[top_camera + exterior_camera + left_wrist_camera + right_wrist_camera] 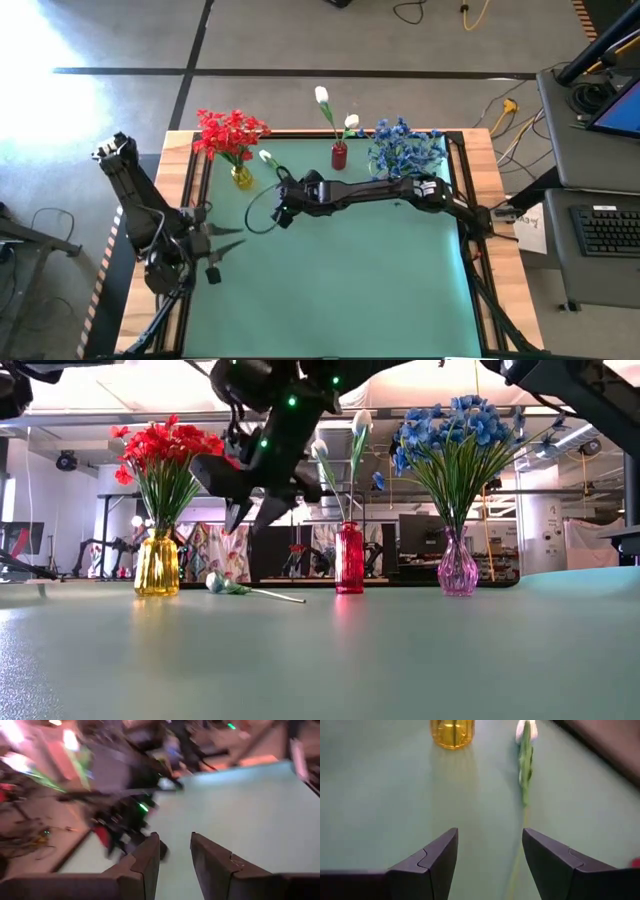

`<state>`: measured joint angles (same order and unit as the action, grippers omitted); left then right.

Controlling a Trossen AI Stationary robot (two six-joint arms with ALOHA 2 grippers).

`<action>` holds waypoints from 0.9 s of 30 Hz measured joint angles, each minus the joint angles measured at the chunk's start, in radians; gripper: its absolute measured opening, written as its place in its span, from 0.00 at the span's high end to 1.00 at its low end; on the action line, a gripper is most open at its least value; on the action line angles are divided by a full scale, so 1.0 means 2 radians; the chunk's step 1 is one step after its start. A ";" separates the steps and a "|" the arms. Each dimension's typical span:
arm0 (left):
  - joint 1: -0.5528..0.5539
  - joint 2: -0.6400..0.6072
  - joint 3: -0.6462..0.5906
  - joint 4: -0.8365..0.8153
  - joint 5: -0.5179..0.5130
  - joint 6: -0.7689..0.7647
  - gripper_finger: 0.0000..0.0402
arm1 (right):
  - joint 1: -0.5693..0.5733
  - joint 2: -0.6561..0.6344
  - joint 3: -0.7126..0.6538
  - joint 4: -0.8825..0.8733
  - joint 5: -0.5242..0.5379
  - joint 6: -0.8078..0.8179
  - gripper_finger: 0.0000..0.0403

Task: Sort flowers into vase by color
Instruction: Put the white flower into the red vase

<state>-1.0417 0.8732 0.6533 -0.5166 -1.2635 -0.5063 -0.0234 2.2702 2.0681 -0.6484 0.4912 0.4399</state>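
White and green, a loose tulip (pixel 524 765) lay flat on the bench (pixel 380 280) between the yellow vase (pixel 241 177) and red vase (pixel 339 156). The right tool (pixel 490 857) hovered above its stem, fingers apart and empty; the left tool (pixel 174 860) waited near the bench's left edge, slightly parted.

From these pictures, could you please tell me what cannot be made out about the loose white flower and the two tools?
- White flower: its stem end, right wrist view, runs off the edge by the right tool.
- Same flower, high view: stem hidden under the right arm.
- Left tool: its surroundings, left wrist view, are blurred.
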 joint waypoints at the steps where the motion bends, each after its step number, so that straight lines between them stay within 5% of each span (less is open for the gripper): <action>1: 0.000 -0.006 0.000 0.000 -0.017 0.003 0.75 | -0.003 0.003 0.000 0.000 -0.009 0.025 0.47; 6: 0.001 -0.027 0.003 -0.001 -0.067 0.035 0.75 | -0.019 0.022 0.000 -0.004 -0.023 0.070 0.51; 27: 0.001 -0.033 0.016 0.001 -0.110 0.048 0.75 | -0.052 0.059 -0.002 0.018 -0.025 0.024 0.67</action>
<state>-1.0397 0.8075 0.6857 -0.5148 -1.4834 -0.4100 -0.1272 2.3886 2.0647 -0.6120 0.4408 0.4877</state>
